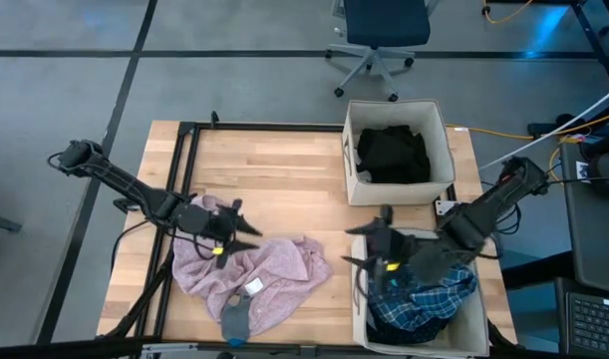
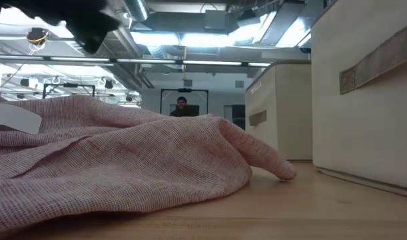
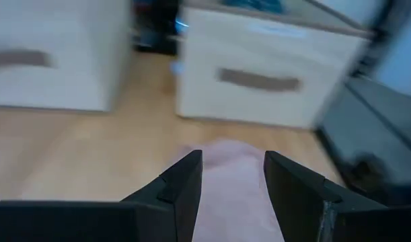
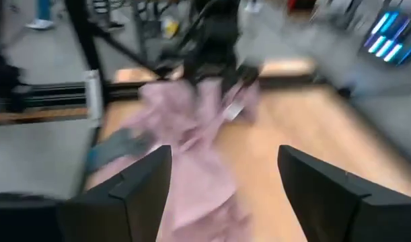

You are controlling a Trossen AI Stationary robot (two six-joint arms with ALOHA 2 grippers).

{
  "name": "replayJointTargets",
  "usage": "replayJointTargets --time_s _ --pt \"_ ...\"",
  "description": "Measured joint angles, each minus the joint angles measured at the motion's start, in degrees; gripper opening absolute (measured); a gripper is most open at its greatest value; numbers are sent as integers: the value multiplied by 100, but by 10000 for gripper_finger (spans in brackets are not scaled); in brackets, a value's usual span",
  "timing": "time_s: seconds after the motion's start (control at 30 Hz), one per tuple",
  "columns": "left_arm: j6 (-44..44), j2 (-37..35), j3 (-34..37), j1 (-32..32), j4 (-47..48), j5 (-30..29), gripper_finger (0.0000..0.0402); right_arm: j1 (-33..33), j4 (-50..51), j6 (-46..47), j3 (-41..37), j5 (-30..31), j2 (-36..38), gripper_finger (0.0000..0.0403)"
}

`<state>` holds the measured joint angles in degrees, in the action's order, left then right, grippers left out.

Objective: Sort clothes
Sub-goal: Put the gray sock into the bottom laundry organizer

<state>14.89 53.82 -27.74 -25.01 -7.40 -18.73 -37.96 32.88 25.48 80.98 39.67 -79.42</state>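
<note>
A pale pink garment [image 1: 259, 274] lies crumpled on the table's near left, a white tag [image 1: 254, 287] on it and a grey-teal piece [image 1: 234, 321] at its near edge. My left gripper [image 1: 249, 231] hovers open over its far part; pink cloth [image 3: 232, 195] shows below the gap between the fingers [image 3: 232, 158]. My right gripper [image 1: 356, 247] stands open at the left rim of the near bin [image 1: 478, 324], which holds a blue plaid garment [image 1: 424, 304]. The right gripper [image 4: 225, 151] has nothing between its fingers. A black garment [image 1: 392, 152] lies in the far bin [image 1: 352, 150].
The two beige bins stand along the table's right side, far bin [image 2: 280, 110] and near bin [image 2: 370, 100]. Bare wood lies between the pink garment [image 2: 123, 153] and the bins. A black frame rail [image 1: 184, 179] runs along the table's left. A person [image 2: 182, 107] sits far behind.
</note>
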Motion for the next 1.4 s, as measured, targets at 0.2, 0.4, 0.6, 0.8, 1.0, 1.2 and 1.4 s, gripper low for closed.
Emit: replayJointTargets --time_s 0.2,0.4,0.6,0.8,1.0,1.2,1.4 --pt "1005 58 -10 -653 751 651 150 557 -1513 -1886 -280 301 -594 272" --pt "1221 640 -91 -1738 670 736 150 1263 -1979 -2128 -346 253 -1521 271" --pt "1732 1401 -826 -2151 1344 657 150 1793 -2786 -2169 -344 -662 -2168 271" --pt "2184 2183 -1269 -2219 2093 779 150 2086 -3446 -2172 -342 -1588 -2572 271" --pt "2554 2656 -1273 -2186 2065 814 150 2186 -3631 -2173 -342 -1697 -2805 271" --pt "2770 2833 -1273 -2103 2044 836 150 2188 -3666 -2099 -342 -1730 -2919 271" --pt "2778 2844 -1273 -1982 1973 1112 103 2188 -3675 -1809 -335 -1789 -2960 271"
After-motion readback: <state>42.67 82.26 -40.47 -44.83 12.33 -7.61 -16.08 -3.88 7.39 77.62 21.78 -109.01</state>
